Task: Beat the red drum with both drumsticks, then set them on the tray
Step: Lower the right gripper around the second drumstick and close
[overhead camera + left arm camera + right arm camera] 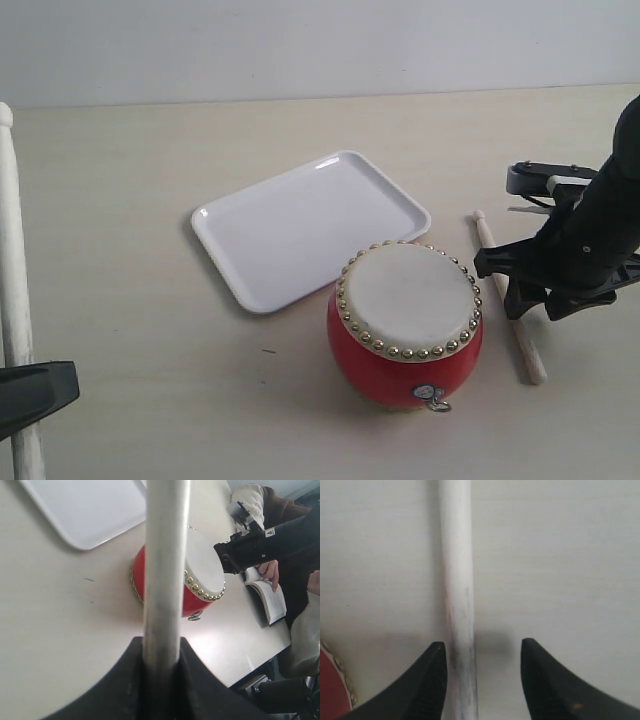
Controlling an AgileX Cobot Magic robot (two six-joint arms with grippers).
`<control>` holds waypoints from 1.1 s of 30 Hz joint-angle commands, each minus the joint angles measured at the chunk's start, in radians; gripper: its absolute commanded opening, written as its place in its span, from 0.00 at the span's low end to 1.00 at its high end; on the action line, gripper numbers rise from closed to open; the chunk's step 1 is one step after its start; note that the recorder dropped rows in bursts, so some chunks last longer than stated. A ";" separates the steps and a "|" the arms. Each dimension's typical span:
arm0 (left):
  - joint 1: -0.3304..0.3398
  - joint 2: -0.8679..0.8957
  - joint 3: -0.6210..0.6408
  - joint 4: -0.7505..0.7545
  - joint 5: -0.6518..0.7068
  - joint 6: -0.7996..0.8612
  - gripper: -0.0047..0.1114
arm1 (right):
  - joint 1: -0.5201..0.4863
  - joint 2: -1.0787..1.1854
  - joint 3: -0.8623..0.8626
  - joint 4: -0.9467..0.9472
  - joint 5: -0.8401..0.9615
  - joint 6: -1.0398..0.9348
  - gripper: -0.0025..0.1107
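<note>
The red drum with its cream skin and gold studs stands on the table in front of the white tray. My left gripper at the left edge is shut on one drumstick, held upright; the same drumstick fills the left wrist view, with the drum behind it. The other drumstick lies on the table right of the drum. My right gripper is open and straddles this drumstick, which lies close to one finger.
In the left wrist view a person with an open book sits past the table's edge. The drum's metal ring faces the front.
</note>
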 commanded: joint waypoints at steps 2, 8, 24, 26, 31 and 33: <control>-0.001 0.004 0.000 -0.002 -0.019 0.000 0.04 | 0.004 -0.002 0.007 0.007 -0.011 -0.011 0.43; -0.001 0.004 0.000 -0.002 -0.027 0.000 0.04 | 0.004 -0.002 0.007 0.007 -0.011 -0.011 0.43; -0.001 0.004 0.000 -0.004 -0.025 0.000 0.04 | 0.004 0.017 0.007 0.014 -0.013 0.039 0.43; -0.001 0.004 0.000 -0.004 -0.020 0.000 0.04 | 0.004 0.031 0.007 0.014 0.007 0.039 0.43; -0.001 0.004 0.000 -0.004 -0.017 0.000 0.04 | 0.004 0.040 0.007 0.012 0.016 0.039 0.43; -0.001 0.004 0.000 -0.004 -0.017 0.000 0.04 | 0.004 0.044 0.007 0.012 0.016 0.041 0.43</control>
